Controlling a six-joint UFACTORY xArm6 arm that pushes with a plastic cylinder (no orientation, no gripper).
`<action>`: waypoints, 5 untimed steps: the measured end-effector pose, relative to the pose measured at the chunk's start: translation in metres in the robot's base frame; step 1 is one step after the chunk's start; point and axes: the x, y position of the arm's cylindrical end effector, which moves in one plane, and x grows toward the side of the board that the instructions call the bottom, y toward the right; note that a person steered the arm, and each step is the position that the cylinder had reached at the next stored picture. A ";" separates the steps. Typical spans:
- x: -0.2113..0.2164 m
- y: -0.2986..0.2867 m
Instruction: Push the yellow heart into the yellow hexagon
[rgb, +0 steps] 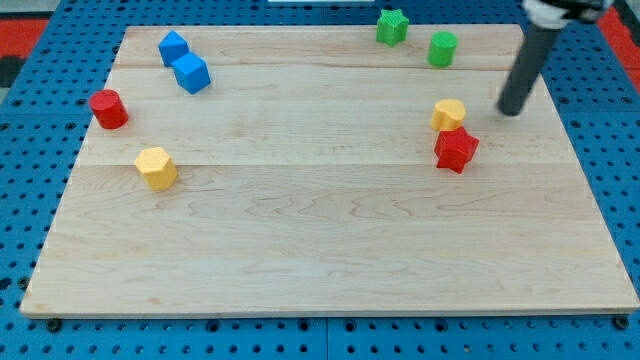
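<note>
Counter (330, 270) bare in its near part. Next back, yellow hexagon (156, 167) at the view's left, well apart from everything on the right. Red cylinder (108, 108) behind it, near the left edge. On the view's right, red star (456, 149), and touching or just behind it the yellow heart (448, 114); can't tell if they really touch. My tip (512, 110) sits just right of the heart, a small gap between, at about the same depth. No fingers on this rig, just a bare rod, so no open or closed state to give.

Farther back: two blue blocks, (191, 73) and (173, 47), top left; green cylinder (442, 48) and green star (392, 26) top right.

Step, as I judge it: start the push leftward. Tip is already on the correct side. Line to the hexagon runs left and slightly toward the view's bottom, so contact should land on the heart's right, a bit on the far side. Risk: the star right beside it gets dragged along or deflects the heart. Long run, so expect to re-centre.

Heart's orientation: too small to read the lobes or point; looks roughly as wide as deep, no clear long axis.
</note>
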 end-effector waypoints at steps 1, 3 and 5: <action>0.018 -0.135; -0.008 -0.144; -0.009 -0.137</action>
